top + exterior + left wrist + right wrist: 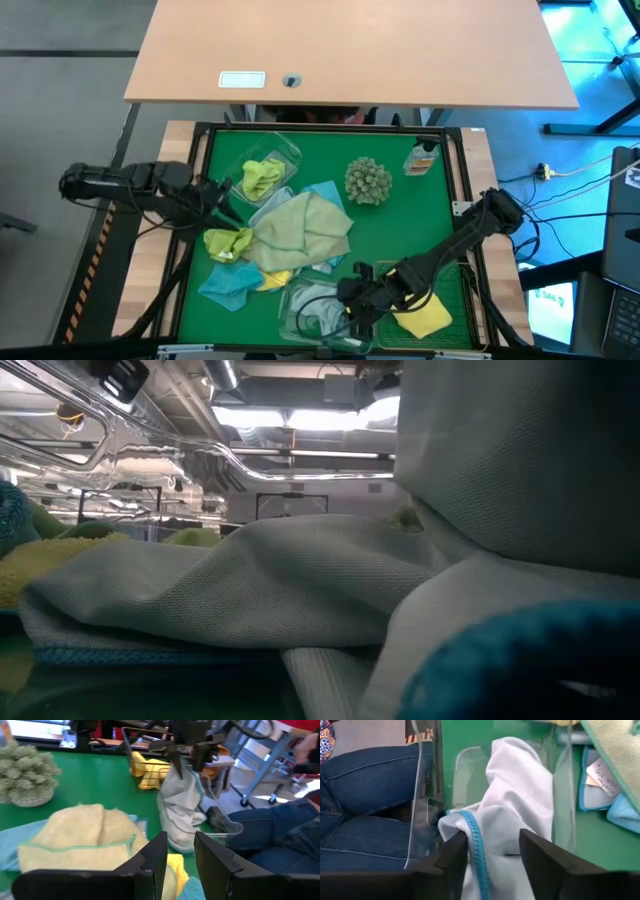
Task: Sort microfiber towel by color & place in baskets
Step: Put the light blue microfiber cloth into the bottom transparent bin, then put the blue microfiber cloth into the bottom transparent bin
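Robotics lab, exposed ceiling ducts [250,460], wooden desk [350,50], floor cables [575,170]

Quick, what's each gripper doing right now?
Left gripper: open, empty, above the towel pile.
Right gripper: opening, white towel still between its fingers, over the clear tub.

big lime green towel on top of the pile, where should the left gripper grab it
Best guess: pinch the raised fold of the big lime green towel along its edge nearest the left gripper, coming down from above on that side. It lies crumpled over the teal and yellow cloths, so a ridge offers one layer to catch without dragging those below.
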Robot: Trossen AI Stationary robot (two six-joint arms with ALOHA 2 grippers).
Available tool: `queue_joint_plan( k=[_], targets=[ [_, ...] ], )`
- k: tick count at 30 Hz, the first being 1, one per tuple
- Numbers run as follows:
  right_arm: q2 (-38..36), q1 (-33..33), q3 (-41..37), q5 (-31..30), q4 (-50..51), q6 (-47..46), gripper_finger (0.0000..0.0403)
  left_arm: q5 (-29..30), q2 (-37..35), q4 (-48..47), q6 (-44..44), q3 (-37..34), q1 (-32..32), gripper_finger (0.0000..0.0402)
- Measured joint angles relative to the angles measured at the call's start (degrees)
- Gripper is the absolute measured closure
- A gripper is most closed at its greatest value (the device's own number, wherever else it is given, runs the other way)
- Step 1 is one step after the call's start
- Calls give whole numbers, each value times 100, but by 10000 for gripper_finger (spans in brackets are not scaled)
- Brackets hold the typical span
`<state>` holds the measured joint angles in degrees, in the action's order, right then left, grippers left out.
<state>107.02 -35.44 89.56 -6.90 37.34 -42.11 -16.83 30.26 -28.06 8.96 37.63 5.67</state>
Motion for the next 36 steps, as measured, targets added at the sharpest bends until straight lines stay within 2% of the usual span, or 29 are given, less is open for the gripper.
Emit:
queue_joint_plan(
  k=[2, 7, 17, 24, 31, 36],
  targets=[
    [0, 35, 0, 20, 0, -2, 207, 135, 11, 39, 12, 0, 144, 309],
    [0, 85, 0, 501, -5, -7, 179, 396, 11, 57, 135, 0, 466, 309],
    [30, 200, -2, 1249, -841, 37, 173, 815, 56, 72, 424, 0, 1004, 309],
    [44, 276, 0, 1285, -1075, 366, 173, 998, 278, 86, 425, 0, 1313, 309],
    [20, 376, 252, 1298, -1026, 553, 173, 1005, 943, 225, 472, 0, 1859, 309],
    [20, 406, 350, 1307, -1014, 555, 173, 985, 1474, 213, 1068, 0, 2229, 309]
  ],
)
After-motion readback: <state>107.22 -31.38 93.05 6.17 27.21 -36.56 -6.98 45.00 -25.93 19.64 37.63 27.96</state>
